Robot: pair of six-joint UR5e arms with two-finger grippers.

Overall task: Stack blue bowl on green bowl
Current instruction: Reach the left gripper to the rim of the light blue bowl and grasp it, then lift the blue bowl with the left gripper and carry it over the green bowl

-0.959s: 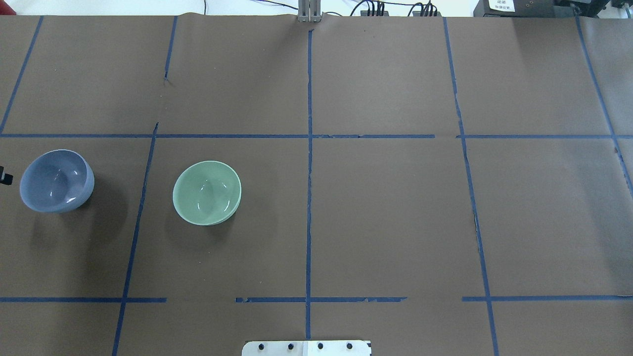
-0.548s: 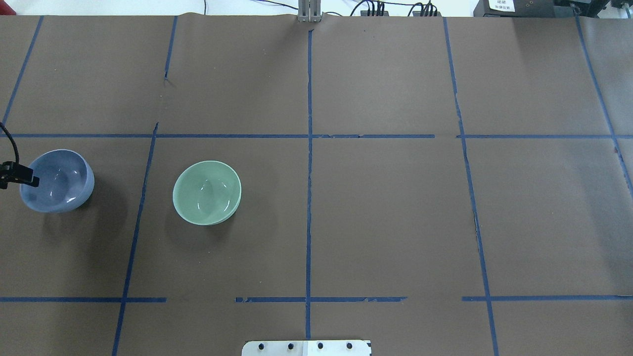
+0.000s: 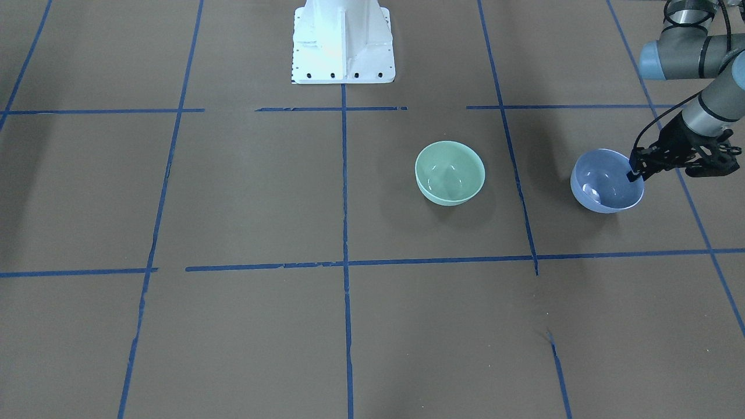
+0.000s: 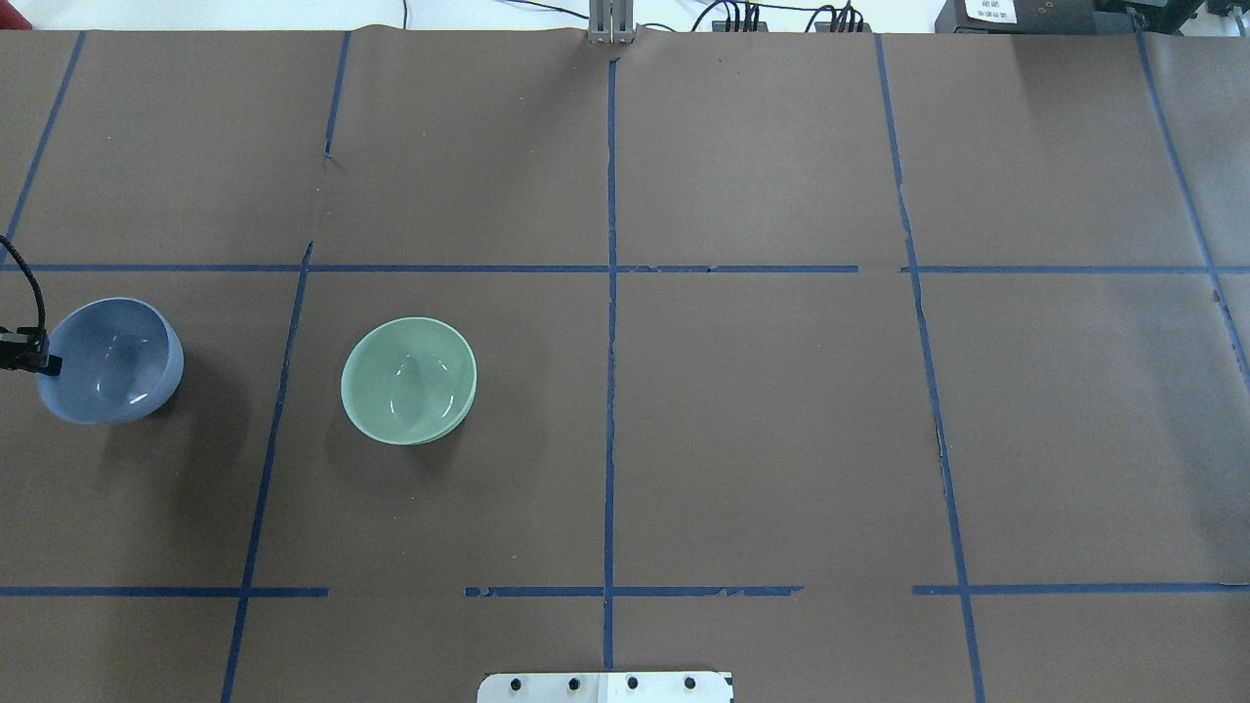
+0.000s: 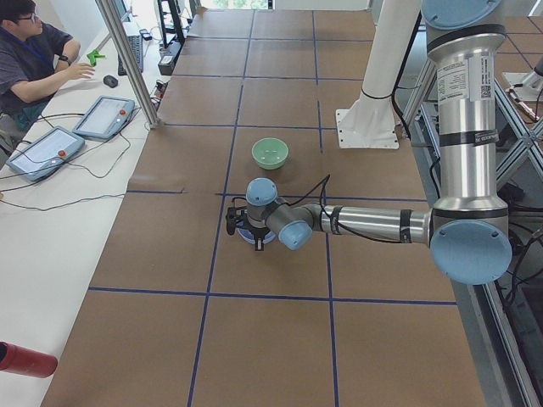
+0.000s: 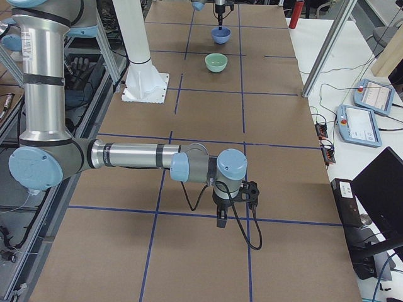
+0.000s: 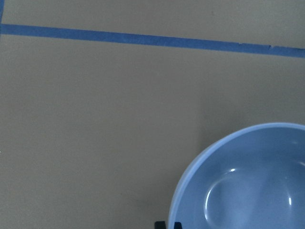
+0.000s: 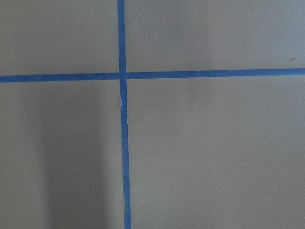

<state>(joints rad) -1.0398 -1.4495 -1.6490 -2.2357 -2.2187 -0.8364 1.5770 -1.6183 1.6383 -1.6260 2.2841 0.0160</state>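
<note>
Left pincer [image 3: 633, 173]: down at the outer rim of the blue bowl [image 3: 605, 185], on the side away from the green bowl. In the wrist view its two fingertips [image 7: 159, 224] sit either side of the rim wall with almost no slack. I read that as pinching the rim, one tip inside and one outside, though only their very ends show.

Change noted: a second ago only a sliver of this pincer showed at the overhead view's left margin. Half a second ago its tip reached in over the basin. Now it has drawn back onto the rim, and the bowl's outline has shifted a touch toward that margin. My take: contact is made and the grasp is set or setting.

Blue bowl: upright and, as far as I can judge, not yet lifted off the desk [image 3: 233, 192]. It is in the grid cell beside the green bowl's, with a tape line [image 3: 518, 192] between them.

Green bowl [image 3: 449, 172]: upright, mouth up, well apart from the blue one, in the same spot as a second ago.

Right pincer [image 6: 220, 221]: hangs over a tape crossing far down the desk. I cannot tell whether it is spread.

Task standing: grip stage only. Lift, carry across the line and lowering all remain. A one-sided rim hold may let the bowl tip.
</note>
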